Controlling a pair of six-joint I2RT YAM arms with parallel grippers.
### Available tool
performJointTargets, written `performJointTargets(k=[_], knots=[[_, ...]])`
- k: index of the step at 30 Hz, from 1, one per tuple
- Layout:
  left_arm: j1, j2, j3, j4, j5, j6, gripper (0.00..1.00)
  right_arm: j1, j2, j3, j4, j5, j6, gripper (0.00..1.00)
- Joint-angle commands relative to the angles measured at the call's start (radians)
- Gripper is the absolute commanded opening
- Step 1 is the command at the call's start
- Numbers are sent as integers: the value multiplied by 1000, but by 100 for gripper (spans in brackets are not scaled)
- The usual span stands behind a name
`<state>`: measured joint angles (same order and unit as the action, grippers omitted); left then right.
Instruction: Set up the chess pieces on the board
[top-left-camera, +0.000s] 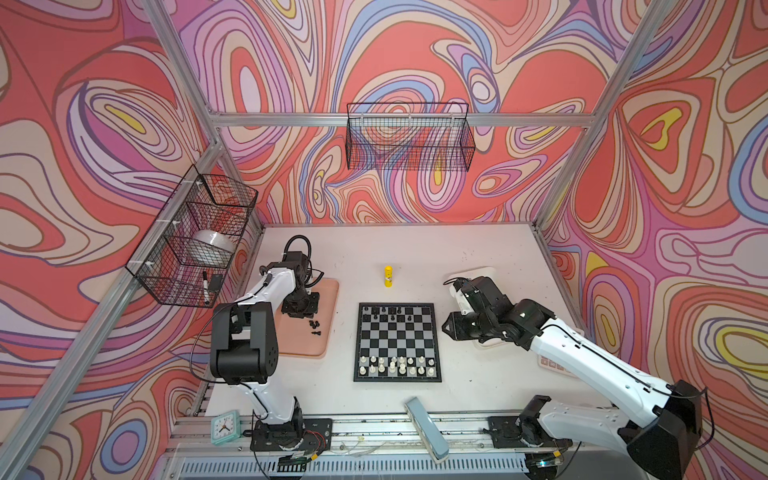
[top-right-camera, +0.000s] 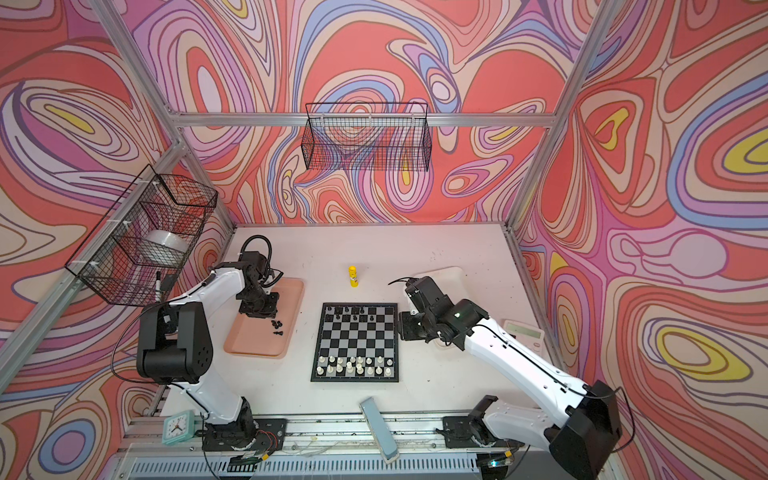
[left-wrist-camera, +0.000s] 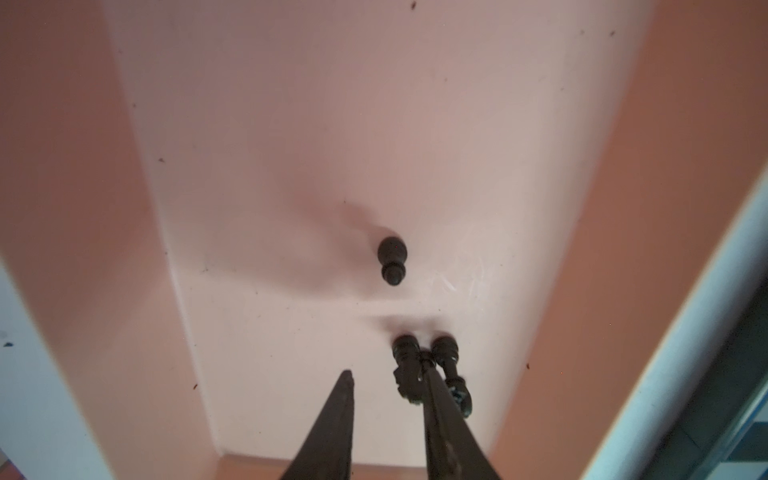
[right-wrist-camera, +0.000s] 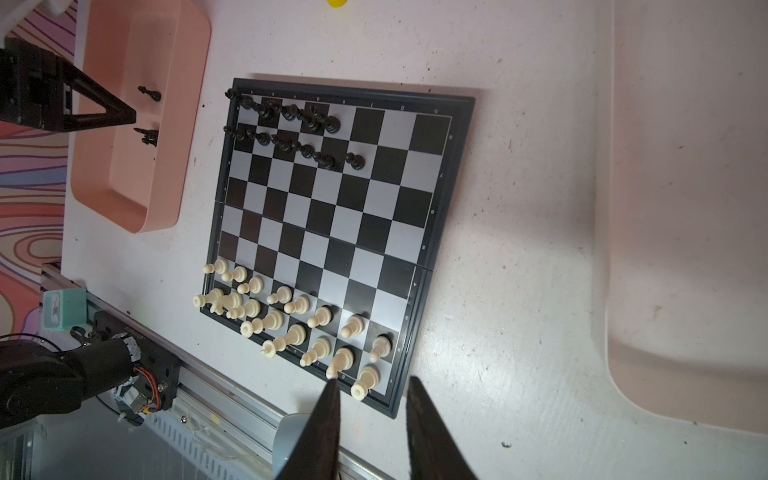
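Left hand (left-wrist-camera: 386, 370) narrowly parted, empty, low over pink tray (left-wrist-camera: 291, 124), one finger beside three toppled black chess pieces (left-wrist-camera: 405, 347). Likely light, hard, slick: pinch mid-stem. Right hand (right-wrist-camera: 372, 380) parted, empty, near board (right-wrist-camera: 332, 208).

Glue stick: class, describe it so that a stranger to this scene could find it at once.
Find the chessboard in the middle of the white table. Beyond its far edge, the side with the black chess pieces, the glue stick stands upright, alone on bare tabletop. It is the only yellow thing there, taller than any chessman.
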<state>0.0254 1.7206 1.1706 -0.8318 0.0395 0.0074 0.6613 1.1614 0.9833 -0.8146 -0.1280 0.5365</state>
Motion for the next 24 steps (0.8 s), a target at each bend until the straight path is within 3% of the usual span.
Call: performJointTargets(k=[1,6,15,24], knots=[[4,-47,0,40,-11,83,31,-3,0,-5,5,5,-1,28],[5,-59,69,-14,70,266,31,-3,-4,0,-9,13,-8,28],[22,-66,76,-176,224,850,33,-3,0,-6,-3,18,-3,28],[59,7,141,-252,213,1060,37,-3,7,2,-13,40,-1,28]])
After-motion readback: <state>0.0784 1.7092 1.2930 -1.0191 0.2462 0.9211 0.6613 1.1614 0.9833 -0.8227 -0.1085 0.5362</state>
